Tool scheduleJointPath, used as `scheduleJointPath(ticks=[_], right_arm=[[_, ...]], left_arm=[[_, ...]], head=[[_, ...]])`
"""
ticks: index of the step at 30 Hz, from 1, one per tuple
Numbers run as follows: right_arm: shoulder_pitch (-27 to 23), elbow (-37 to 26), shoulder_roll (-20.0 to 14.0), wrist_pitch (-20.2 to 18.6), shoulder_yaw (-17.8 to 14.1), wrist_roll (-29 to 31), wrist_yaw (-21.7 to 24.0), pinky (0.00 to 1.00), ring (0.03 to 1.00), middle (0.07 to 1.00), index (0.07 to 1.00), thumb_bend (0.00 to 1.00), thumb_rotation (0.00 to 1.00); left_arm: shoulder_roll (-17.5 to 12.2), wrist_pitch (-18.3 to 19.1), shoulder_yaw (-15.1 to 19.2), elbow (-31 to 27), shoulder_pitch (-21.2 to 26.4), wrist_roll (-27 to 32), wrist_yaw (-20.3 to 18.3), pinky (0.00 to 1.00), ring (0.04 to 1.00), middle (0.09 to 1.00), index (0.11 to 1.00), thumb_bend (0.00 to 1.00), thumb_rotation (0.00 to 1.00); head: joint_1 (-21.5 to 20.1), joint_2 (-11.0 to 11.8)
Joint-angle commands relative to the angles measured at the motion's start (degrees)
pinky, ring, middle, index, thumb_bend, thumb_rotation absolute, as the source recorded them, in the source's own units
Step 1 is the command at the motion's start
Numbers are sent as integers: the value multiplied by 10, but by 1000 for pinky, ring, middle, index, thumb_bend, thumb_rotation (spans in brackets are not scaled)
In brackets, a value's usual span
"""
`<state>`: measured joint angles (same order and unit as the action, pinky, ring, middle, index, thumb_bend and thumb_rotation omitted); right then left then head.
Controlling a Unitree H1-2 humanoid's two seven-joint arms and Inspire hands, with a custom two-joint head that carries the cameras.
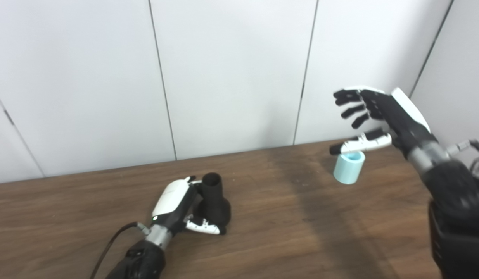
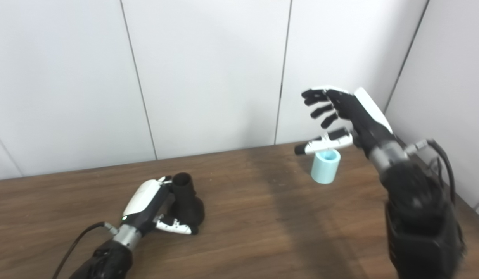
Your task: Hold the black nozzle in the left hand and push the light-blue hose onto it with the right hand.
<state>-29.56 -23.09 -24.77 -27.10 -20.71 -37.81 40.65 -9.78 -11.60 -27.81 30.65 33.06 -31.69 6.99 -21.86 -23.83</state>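
Wooden table [image 1: 286, 232], white panel wall behind.
Left hand [image 1: 177, 209] wrapped around upright black nozzle [image 1: 214, 201] resting on table; right hand [image 1: 373, 116] raised, fingers spread, holding nothing, above upright light-blue hose [image 1: 348, 167], hollow, top open.

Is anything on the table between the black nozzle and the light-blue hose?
Nothing: only bare wooden table lies between the black nozzle and the light-blue hose, clear in both eye views.

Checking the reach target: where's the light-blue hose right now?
The light-blue hose stands upright on the table, far right near the wall, directly below the open right hand, untouched.
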Motion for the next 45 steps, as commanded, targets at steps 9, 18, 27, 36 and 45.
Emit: scheduleJointPath(ticks=[9, 18, 27, 36, 45], right_arm=[[-91, 132, -106, 3, 83, -82, -31, 626, 763, 841, 789, 827, 211], [-141, 269, -115, 2, 130, -140, 51, 789, 933, 948, 905, 940, 305], [-143, 347, -103, 2, 144, -161, 25, 788, 927, 962, 925, 971, 361], [-144, 411, -94, 2, 149, -146, -19, 697, 865, 946, 922, 937, 228], [-122, 441, -106, 12, 201, -104, -132, 706, 795, 827, 796, 917, 167]], left_arm=[[-31, -11, -15, 25, -30, -17, -44, 934, 609, 479, 488, 525, 0], [-35, -20, -9, 37, -26, -8, -42, 935, 611, 472, 491, 525, 0], [-38, -29, -8, 49, -30, 0, -46, 938, 611, 480, 487, 525, 0], [-43, -20, -3, 32, -38, 3, -57, 944, 604, 467, 494, 525, 0], [-41, -9, -1, 23, -46, -1, -56, 941, 600, 465, 495, 525, 0]], head=[[-36, 9], [-50, 14], [-50, 19], [-43, 10], [-37, 4]])
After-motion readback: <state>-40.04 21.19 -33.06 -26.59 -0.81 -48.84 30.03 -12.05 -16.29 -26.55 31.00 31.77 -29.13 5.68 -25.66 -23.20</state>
